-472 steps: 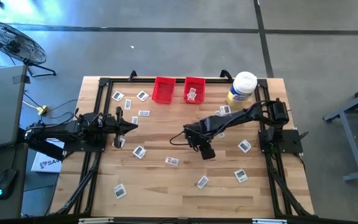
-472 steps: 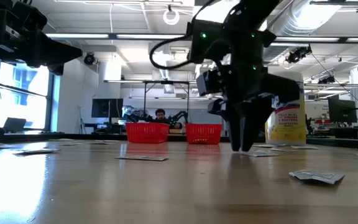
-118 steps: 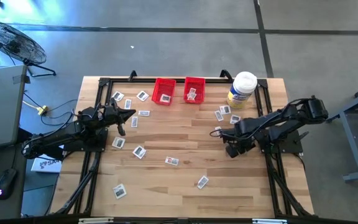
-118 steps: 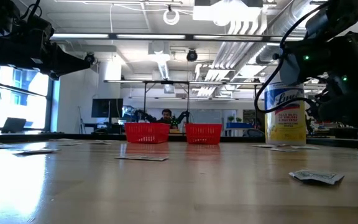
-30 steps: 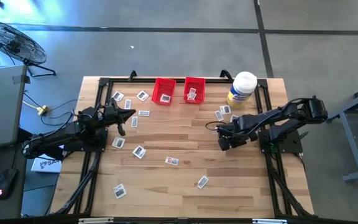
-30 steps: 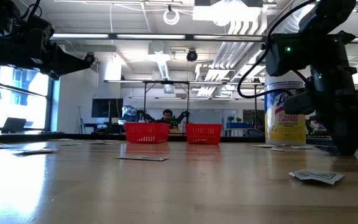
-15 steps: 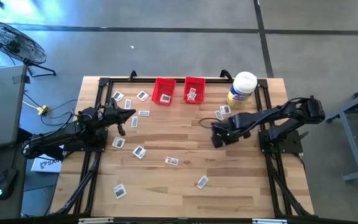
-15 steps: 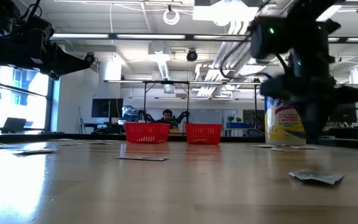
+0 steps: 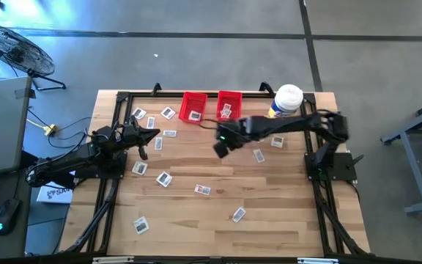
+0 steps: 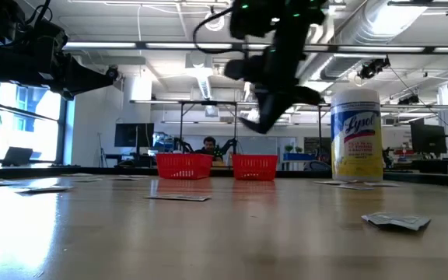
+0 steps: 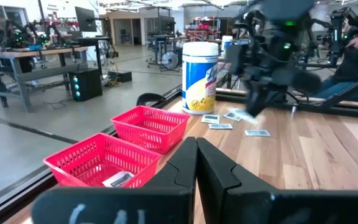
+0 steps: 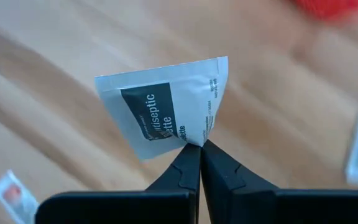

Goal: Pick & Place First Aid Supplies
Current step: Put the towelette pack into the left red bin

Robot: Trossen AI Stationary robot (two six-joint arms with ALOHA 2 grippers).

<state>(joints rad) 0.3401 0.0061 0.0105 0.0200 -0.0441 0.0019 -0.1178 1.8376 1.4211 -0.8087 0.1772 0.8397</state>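
Note:
My right gripper [image 9: 222, 147] hangs above the table's middle, just near of the two red bins [image 9: 193, 107] [image 9: 229, 105], shut on one white packet with a dark label [image 12: 166, 106]. In the low view the right gripper [image 10: 257, 120] is well above the tabletop. Each bin holds a packet. Several more packets lie flat on the wood, such as [image 9: 164, 178], [image 9: 202, 190], [image 9: 258, 155]. My left gripper [image 9: 143, 141] waits shut near the table's left side, above the wood; its fingers [image 11: 196, 157] point toward the bins. My right gripper pinches the packet by one corner [image 12: 199, 138] between its two fingertips. The rest of the packet sticks out beyond the fingertips, tilted. It is lifted clear of the table.
A white-lidded, yellow-labelled jar [image 9: 285, 104] stands at the far right, beside the right bin. Loose packets lie at far left [image 9: 138, 113], near left [image 9: 141, 226] and near middle [image 9: 238, 214]. Black frame rails [image 9: 116, 99] border the table. A person sits in the room behind [image 10: 208, 145].
My right gripper has risen from the tabletop and swung toward the table's left and far edge, toward the red bins, carrying the packet with it. It has closed. The left arm has kept still.

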